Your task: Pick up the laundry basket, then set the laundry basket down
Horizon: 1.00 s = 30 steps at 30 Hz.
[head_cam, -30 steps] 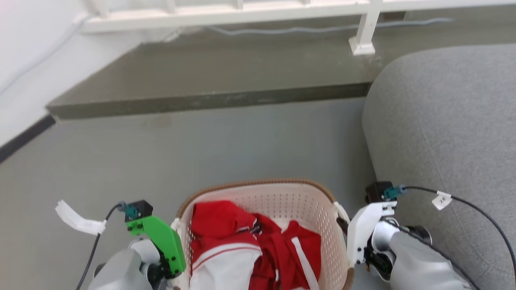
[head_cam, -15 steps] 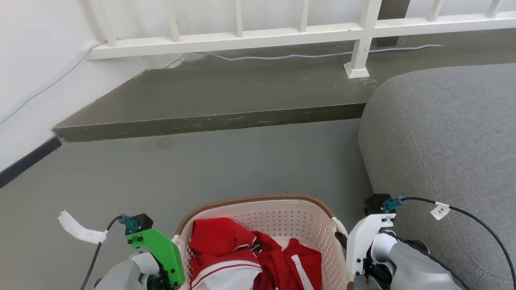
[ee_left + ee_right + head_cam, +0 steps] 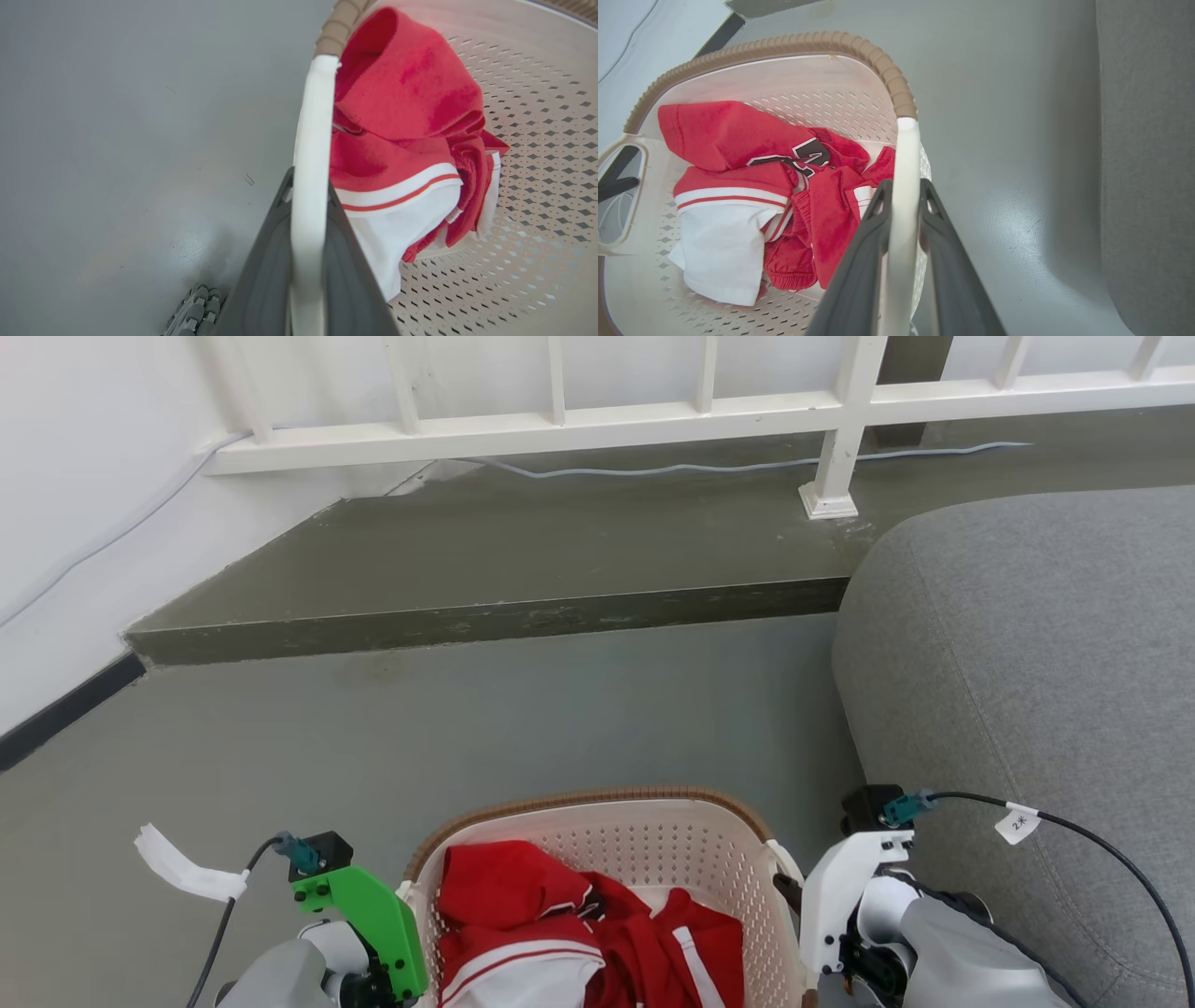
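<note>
- The laundry basket (image 3: 653, 845) is located at the bottom centre of the head view, between the two wrists, over the grey floor (image 3: 560, 709) and just beside the grey sofa (image 3: 1027, 663).
- The basket is loaded with red and white garments (image 3: 560, 915), which are heaped toward the robot's left side.
- The left gripper (image 3: 308, 186) is closed on the left handle (image 3: 313, 140). The white bar is clamped between the two dark fingers, one on each face.
- The right gripper (image 3: 903, 186) is closed on the right handle (image 3: 906, 154) in the same manner, just below the end of the brown rim (image 3: 878, 51).
- The step in hand is judged to be the two-handed hold that precedes set-down. The rim appears level in the head view.
- Whether the base is clear of the floor cannot be confirmed, as the underside is hidden in all three views; it is probably held slightly raised.
- For the next move, an even descent of both arms is called for, so that the basket is kept level and the garments are not shifted.
- Both grips are to be held until the base is fully seated on the floor. Only then are the jaws to be opened and drawn outward, away from the handles.
- Clearance on the right is to be observed, since the sofa lies near the right wrist.
</note>
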{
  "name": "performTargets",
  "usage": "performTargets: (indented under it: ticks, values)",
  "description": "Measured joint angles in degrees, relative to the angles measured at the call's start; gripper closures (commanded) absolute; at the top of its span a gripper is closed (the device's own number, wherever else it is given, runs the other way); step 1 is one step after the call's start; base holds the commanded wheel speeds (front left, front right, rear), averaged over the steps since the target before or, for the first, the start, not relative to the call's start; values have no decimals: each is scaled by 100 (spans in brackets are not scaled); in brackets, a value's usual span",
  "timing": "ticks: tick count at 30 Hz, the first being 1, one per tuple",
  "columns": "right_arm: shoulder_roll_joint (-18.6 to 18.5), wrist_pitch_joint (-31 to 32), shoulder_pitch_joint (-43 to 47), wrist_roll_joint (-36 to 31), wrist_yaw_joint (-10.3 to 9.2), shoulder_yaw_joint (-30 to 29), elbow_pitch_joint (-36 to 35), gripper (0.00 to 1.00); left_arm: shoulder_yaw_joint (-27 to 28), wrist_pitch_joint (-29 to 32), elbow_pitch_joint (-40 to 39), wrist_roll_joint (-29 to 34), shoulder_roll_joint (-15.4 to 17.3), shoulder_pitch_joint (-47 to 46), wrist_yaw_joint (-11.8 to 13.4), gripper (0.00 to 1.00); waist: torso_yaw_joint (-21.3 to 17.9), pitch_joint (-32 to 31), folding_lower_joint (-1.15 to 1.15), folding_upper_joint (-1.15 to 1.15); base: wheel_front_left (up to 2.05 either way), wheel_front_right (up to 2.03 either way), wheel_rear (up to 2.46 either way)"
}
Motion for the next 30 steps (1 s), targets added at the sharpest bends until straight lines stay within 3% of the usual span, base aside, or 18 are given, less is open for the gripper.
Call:
performTargets:
  ticks: [30]
  values:
    - [-18,-132,-9,156,0,83,0,100,-36,-328,-111,-46,2,0,83,100,15,95,0,0,0,0,0]
